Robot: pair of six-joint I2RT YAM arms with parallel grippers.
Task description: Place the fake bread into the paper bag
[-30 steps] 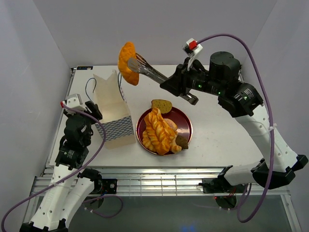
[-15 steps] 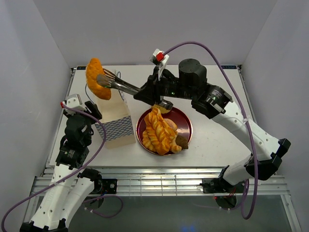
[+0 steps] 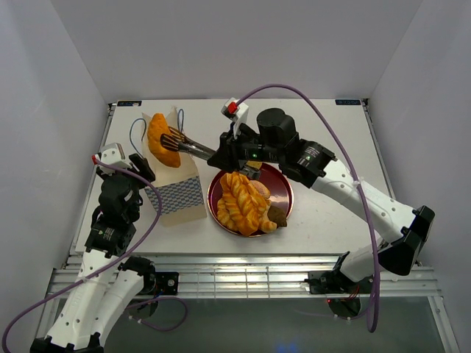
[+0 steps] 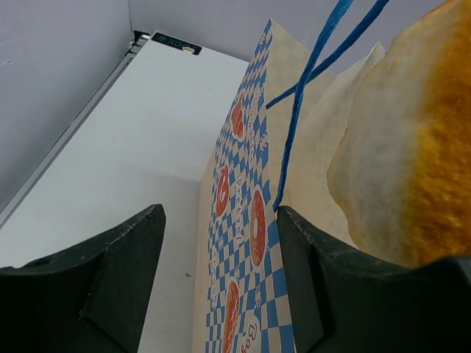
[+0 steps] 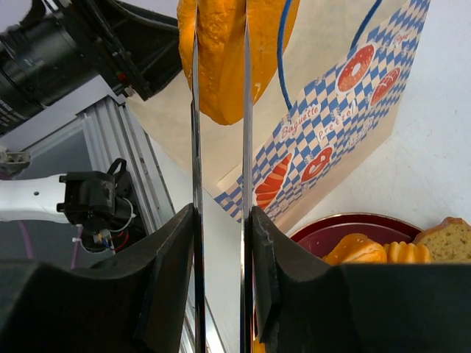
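Step in hand: the oval roll (image 3: 162, 138) (golden-orange and glossy) hangs at the open mouth of the paper bag (image 3: 182, 197) and is not yet let go.
Right end effector (image 5: 221, 212): clenched on the metal tongs (image 3: 197, 148), whose two blades pinch the roll from both sides.
Left end effector (image 3: 145, 170): released. Its jaws stand apart at the bag's checkered wall, and bare bench (image 3: 331, 132) shows between one finger and the paper, so I judge that it does not pinch the bag.
Bag: upright, near the left edge of the bench, just beside the dark-red plate (image 3: 288, 184).
Done: I cannot tell whether any bread is already in the bag, because its inside is hidden in all views.
Left on the plate: the twisted braid (image 3: 239, 200), a small dark chunk (image 3: 277, 215), a brown slice (image 5: 449, 239) and some more orange pieces under the braid. The plate is in the middle of the bench, toward the near edge.
Left to do: lower the roll, release it into the bag, then bring over every piece from the plate.
Progress: in my judgement less than half, since the plate is so full.
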